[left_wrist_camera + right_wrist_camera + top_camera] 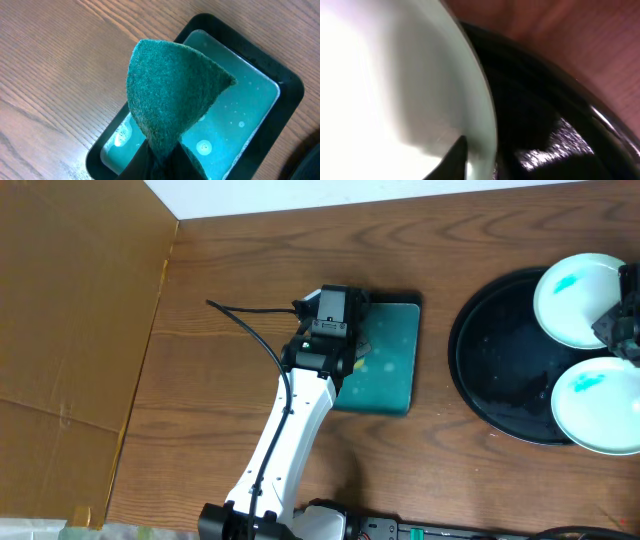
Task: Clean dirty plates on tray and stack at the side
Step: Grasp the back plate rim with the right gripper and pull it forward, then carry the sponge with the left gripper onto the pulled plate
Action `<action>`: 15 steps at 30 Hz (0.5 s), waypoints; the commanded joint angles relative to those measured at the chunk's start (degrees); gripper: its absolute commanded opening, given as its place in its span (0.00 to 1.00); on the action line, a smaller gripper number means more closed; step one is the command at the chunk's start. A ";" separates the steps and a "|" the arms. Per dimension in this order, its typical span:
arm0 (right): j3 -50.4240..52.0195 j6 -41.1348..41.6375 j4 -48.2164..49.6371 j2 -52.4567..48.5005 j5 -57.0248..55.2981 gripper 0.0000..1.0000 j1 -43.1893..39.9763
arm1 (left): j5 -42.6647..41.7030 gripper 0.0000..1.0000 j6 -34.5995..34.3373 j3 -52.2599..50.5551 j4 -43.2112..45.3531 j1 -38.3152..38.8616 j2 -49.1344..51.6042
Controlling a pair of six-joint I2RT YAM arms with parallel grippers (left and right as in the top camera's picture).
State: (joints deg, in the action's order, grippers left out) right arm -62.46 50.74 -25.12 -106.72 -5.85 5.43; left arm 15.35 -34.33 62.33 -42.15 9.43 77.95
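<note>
The left end effector (156, 159), above the rectangular teal-green tray (280, 100) at the overhead view's centre, is closed on a folded green scouring pad (172, 90). The right end effector (622, 328) sits at the rim of the upper small white plate (572, 300) on the large round black tray (495, 365) at the right edge. It grips the plate.

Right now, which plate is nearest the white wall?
The back plate on the black tray; the front plate lies farther from that wall.

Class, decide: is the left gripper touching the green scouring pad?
Touching. The left wrist view shows the green scouring pad pinched at its lower end between the jaws of the left gripper, above the teal tray.
</note>
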 commanded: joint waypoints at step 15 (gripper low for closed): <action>-6.10 -34.56 1.62 -0.37 30.69 0.01 1.09 | -3.13 0.07 -0.28 -0.22 1.14 -0.26 2.21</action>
State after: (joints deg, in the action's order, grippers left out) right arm -67.61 28.88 -22.83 -106.72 8.78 5.45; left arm 13.93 -34.35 62.33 -41.28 9.43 78.37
